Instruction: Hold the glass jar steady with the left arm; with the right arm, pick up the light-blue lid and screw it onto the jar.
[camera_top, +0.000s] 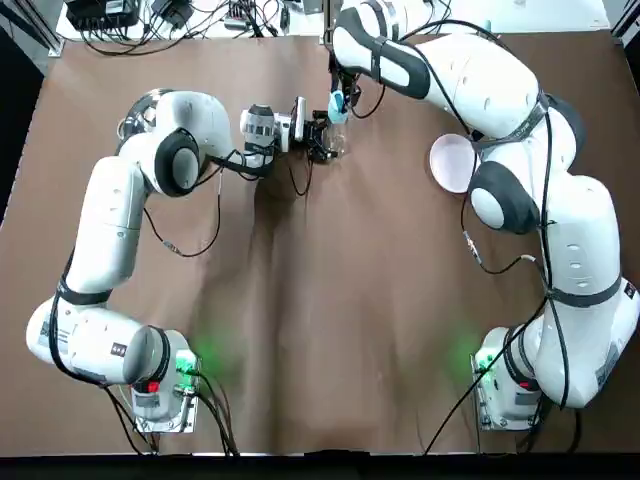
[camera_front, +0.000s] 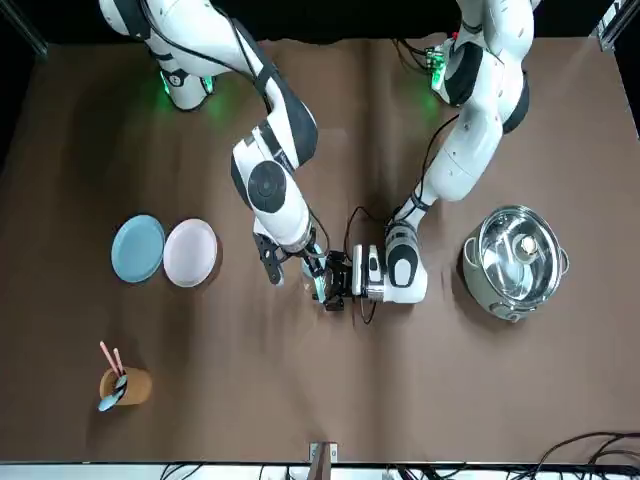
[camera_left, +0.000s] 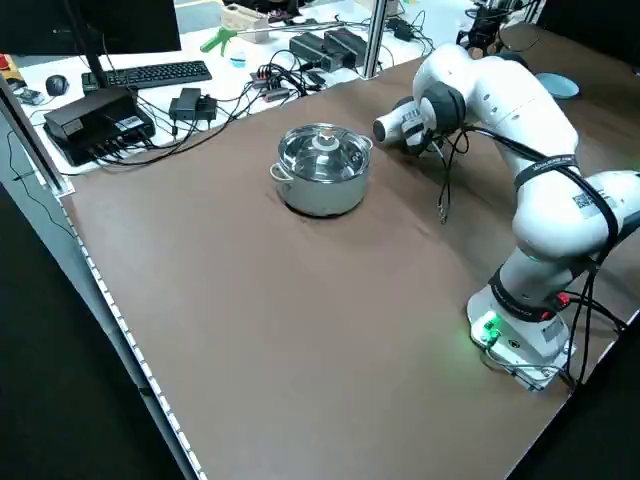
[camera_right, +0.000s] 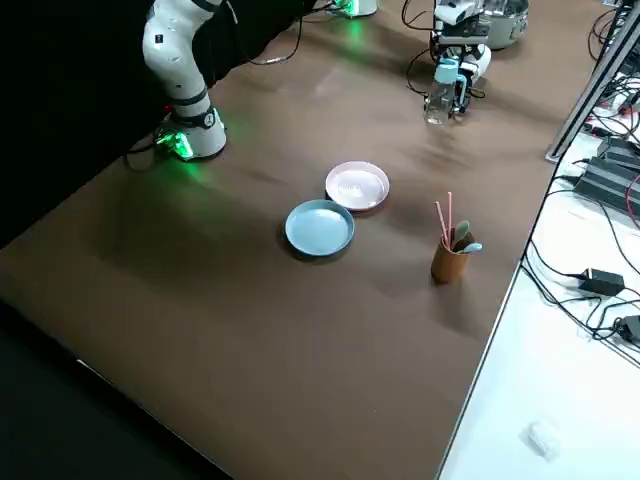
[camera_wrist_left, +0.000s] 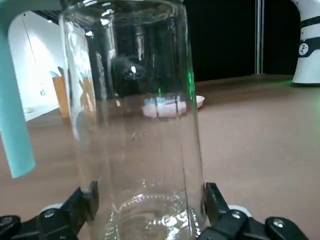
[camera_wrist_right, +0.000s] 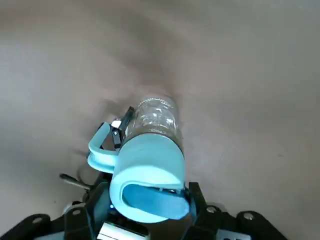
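— Location, glass jar?
— Upright at twelve o'clock on desk; left pincer clamped on base.
— And light-blue lid?
— Gripped in right pincer, over jar mouth; contact unclear.

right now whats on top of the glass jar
The light-blue lid, held by the right gripper, is over the mouth of the glass jar. It hides the rim, so whether it is threaded on cannot be seen.
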